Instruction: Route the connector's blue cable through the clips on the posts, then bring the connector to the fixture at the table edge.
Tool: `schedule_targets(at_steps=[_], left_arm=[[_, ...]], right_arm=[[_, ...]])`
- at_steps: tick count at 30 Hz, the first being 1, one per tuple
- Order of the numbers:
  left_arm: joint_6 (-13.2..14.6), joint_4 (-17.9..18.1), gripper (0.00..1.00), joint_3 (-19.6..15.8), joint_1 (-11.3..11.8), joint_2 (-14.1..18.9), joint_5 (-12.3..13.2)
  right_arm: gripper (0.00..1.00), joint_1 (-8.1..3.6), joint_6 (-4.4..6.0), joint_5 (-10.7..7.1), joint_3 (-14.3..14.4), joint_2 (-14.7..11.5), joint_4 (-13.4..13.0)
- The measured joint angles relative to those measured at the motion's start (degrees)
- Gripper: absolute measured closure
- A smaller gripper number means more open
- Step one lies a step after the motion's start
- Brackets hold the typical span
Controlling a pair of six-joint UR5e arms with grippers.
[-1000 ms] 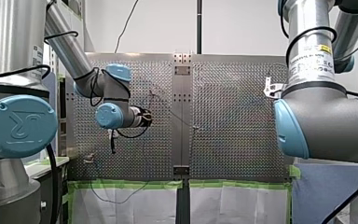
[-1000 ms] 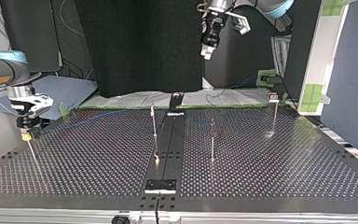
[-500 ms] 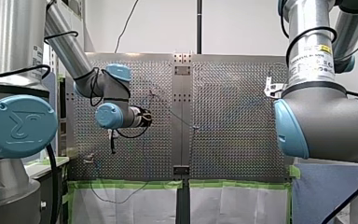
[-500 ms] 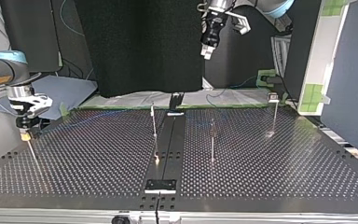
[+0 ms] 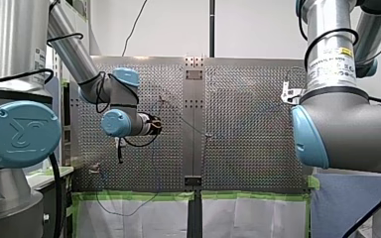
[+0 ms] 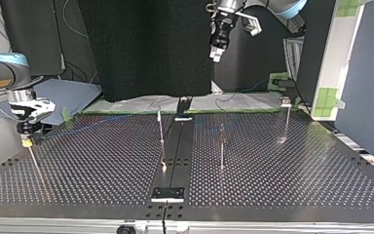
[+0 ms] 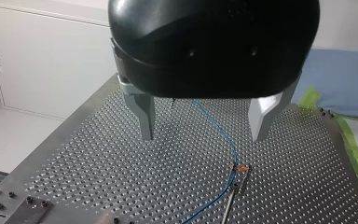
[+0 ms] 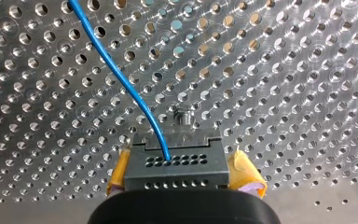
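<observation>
In the right wrist view the grey connector sits between my right gripper's yellow pads, which lie against its two sides. The blue cable leaves the connector's face and runs off over the perforated plate. In the top view my right gripper hangs at the table's left edge over a thin post. My left gripper is open and empty, high above the table. Below it the blue cable passes a clip on a post.
Three thin posts stand on the table in the top view: one near the middle strip, one to its right, one at the far right. A black strip runs down the table's middle. Green tape lines the far edge.
</observation>
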Motion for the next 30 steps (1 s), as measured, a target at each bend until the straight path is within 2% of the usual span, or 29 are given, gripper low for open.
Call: schedule_targets(at_steps=[11, 30], left_arm=[[0.00, 0.01, 0.01, -0.01, 0.01, 0.00, -0.01], [-0.08, 0.03, 0.01, 0.01, 0.02, 0.00, 0.07]], right_arm=[[0.01, 0.08, -0.01, 0.53, -0.02, 0.01, 0.10], [0.01, 0.20, -0.01, 1.19, 0.00, 0.01, 0.17]])
